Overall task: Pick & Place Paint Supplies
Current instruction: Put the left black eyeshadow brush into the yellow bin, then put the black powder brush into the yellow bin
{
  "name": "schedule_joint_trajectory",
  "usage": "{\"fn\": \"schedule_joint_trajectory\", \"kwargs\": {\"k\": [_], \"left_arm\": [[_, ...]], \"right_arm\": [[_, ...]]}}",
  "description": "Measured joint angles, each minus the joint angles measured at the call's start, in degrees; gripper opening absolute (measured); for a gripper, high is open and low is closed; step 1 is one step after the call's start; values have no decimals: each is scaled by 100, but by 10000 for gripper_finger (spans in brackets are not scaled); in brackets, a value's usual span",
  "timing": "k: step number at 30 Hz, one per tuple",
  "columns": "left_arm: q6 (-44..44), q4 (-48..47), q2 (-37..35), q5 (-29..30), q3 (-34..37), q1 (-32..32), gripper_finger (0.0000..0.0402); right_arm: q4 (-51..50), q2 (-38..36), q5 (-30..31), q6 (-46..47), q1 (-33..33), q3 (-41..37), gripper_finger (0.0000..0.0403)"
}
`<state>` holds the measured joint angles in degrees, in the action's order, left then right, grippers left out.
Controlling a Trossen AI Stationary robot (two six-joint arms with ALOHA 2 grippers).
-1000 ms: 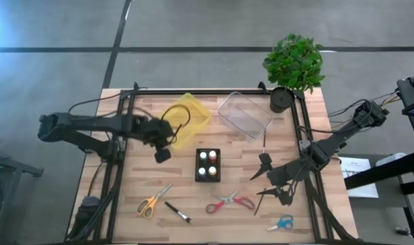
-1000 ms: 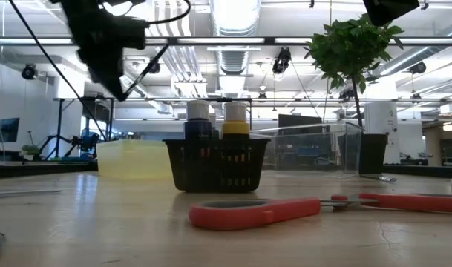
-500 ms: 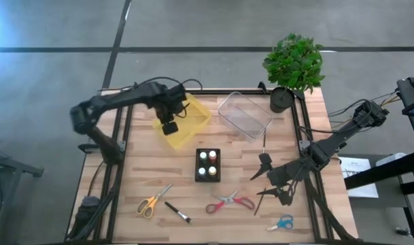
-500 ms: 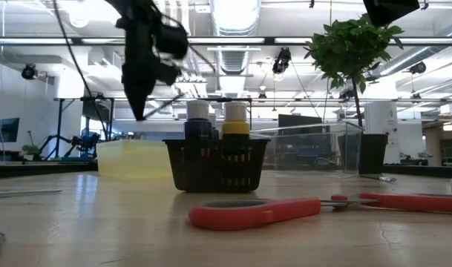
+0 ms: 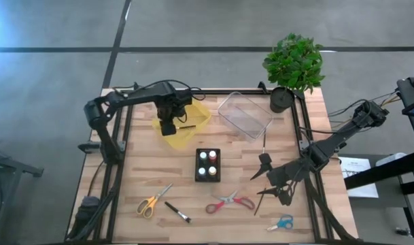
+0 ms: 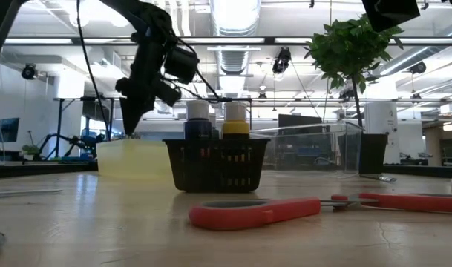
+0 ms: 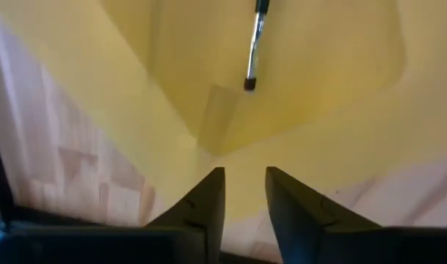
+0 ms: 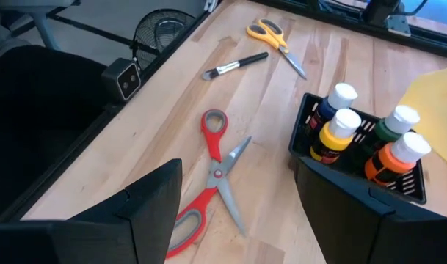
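Observation:
My left gripper (image 5: 168,128) (image 7: 243,180) points down over the left corner of the yellow bin (image 5: 196,112) (image 6: 133,159). Its fingers stand a little apart with nothing between them. A thin dark-handled brush (image 5: 187,126) (image 7: 254,44) lies on the bin's floor beside it. My right gripper (image 5: 262,179) (image 8: 238,213) hovers open at the right, above the red-handled scissors (image 5: 230,201) (image 8: 212,176). A black basket (image 5: 207,165) (image 8: 355,158) in the middle of the table holds several paint bottles.
Yellow-handled scissors (image 5: 152,202) and a second brush (image 5: 177,212) lie near the front left. Blue-handled scissors (image 5: 281,222) lie at the front right. A clear bin (image 5: 244,114) and a potted plant (image 5: 294,64) stand at the far right. Black frame rails run along both sides.
My left gripper has swung from the table's left middle toward the far edge and right, and has come over the yellow bin. It has also tipped from slanting to pointing down. A brush now lies in the bin beside it.

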<state>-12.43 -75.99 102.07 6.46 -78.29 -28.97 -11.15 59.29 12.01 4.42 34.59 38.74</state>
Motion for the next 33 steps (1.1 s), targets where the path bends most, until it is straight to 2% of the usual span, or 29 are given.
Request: {"fn": "schedule_joint_trajectory", "kwargs": {"k": [2,4,10,13,17,21,26,28,33], "left_arm": [[51,-217,-146,-26,-36,0,120],[126,-410,-361,-312,-47,12,127],[201,-404,-1318,-2157,205,300,131],[372,-32,-1799,-2478,514,815,131],[543,928,-2241,-2623,1042,1853,132],[706,2455,-2361,-2498,1571,3071,132],[896,4145,-2170,-1609,1963,4381,132],[1063,4592,-2042,-1291,2019,4775,132],[1268,5463,-1581,-912,2008,5492,132]], "right_arm": [[-4,0,3,-16,-2,9,263],[-4,0,12,-16,-2,9,263],[-7,-4,25,-35,-15,11,263],[-7,-4,43,-35,-15,11,263],[-7,-4,46,-34,-15,11,263],[-9,-4,57,-15,-13,13,263],[-16,-7,57,-9,-9,14,263],[-18,-7,57,9,-9,14,263],[-18,-7,57,9,-9,14,263]]}}
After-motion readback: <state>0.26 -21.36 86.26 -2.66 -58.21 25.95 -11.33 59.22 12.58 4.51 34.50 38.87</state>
